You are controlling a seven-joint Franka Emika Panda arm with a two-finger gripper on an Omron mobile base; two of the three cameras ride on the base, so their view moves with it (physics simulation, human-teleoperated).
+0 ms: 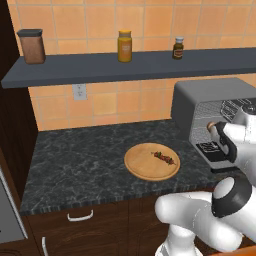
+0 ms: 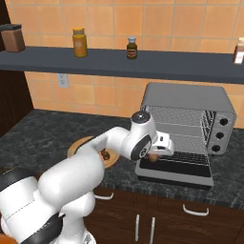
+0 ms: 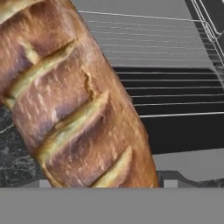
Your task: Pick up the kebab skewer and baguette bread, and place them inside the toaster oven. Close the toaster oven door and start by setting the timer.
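Nearest the base, the white arm bends up from below and reaches toward the open toaster oven [image 2: 190, 112]. The tool [image 2: 159, 151] sits at the front of the oven, just above the lowered toaster oven door [image 2: 174, 169], which lies flat and open on the surface [image 1: 75, 160]. The fingers themselves are hidden by the load, so their spread cannot be read directly, but the tool holds the baguette [image 3: 70, 96]: in the hand view the scored brown crust runs diagonally right in front of the camera, and in the left base view its brown end [image 1: 212, 125] pokes out beside the wrist. Beyond the loaf, the hand view shows the wire rack [image 3: 166, 57] inside the oven, with the dark door glass below it.

To the left of the oven, on the dark speckled surface, lies a round wooden board [image 1: 145, 167]. The kebab skewer [image 1: 164, 157] rests on it, toward its right half, well apart from the tool.

Farther back, three knobs [image 2: 220, 135] stand in a column on the oven's right front. Above, a dark shelf [image 1: 100, 67] against the orange tiled wall carries a brown canister [image 1: 32, 46], a yellow jar [image 1: 124, 46] and a small dark bottle [image 1: 178, 48].
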